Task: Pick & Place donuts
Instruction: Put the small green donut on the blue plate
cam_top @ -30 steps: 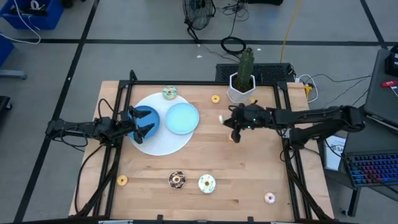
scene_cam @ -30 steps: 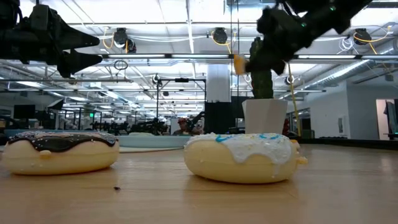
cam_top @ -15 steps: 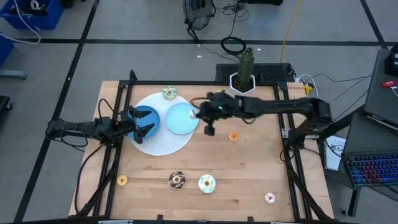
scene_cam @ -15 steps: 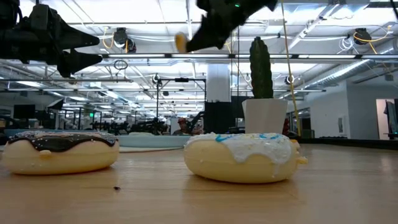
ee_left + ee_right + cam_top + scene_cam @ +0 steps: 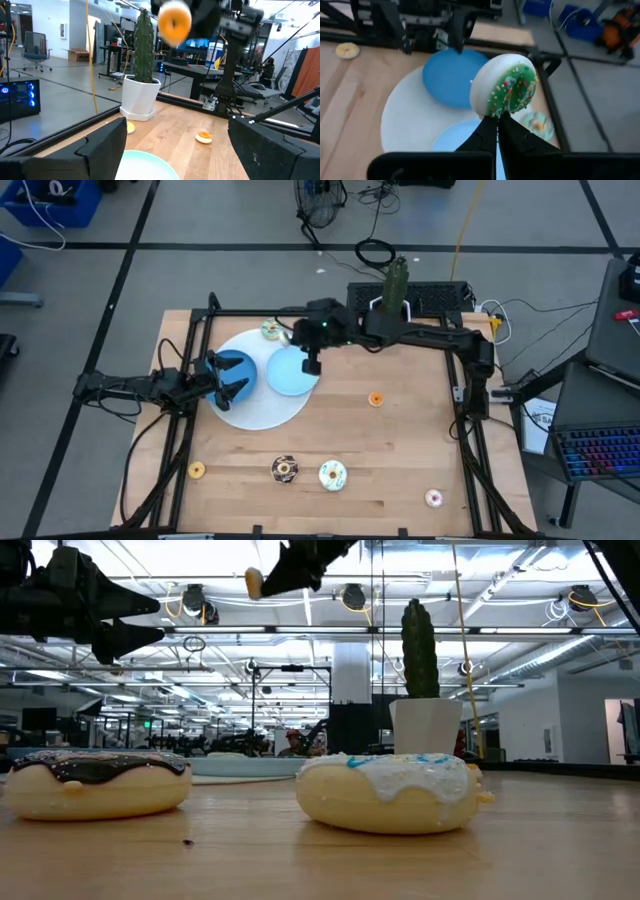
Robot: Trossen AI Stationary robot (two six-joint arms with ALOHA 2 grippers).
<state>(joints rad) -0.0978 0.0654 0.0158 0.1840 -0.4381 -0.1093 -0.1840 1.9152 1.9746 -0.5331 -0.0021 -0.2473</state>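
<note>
My right gripper [image 5: 310,364] hangs above the far right part of the light blue plate [image 5: 290,375], shut on a small donut [image 5: 507,87] with green sprinkled icing; its other face looks orange [image 5: 174,22]. My left gripper [image 5: 228,378] waits open in the air over the dark blue bowl [image 5: 232,366]. Other donuts lie flat on the table: a green-white one [image 5: 273,330], an orange one [image 5: 376,398], a chocolate one [image 5: 285,469], a white one [image 5: 332,475], a pink one [image 5: 434,498] and a small orange one [image 5: 197,470]. My right gripper pinches the donut's rim [image 5: 499,114] between its two fingers [image 5: 487,131]. The donut stands on edge beyond the fingertips, lifted clear high above the table [image 5: 254,582].
A white round mat [image 5: 262,408] carries the bowl and the plate. A cactus in a white pot [image 5: 420,690] stands at the far edge, behind my right arm. Another small yellow donut [image 5: 129,127] lies near the pot. Black frame rails [image 5: 465,430] run along the table's sides.
My right gripper has carried the donut from the table's right centre, near the orange donut, toward the left and far side, rising as it went, and now hangs over the light blue plate. The orange donut has stayed on the table.
</note>
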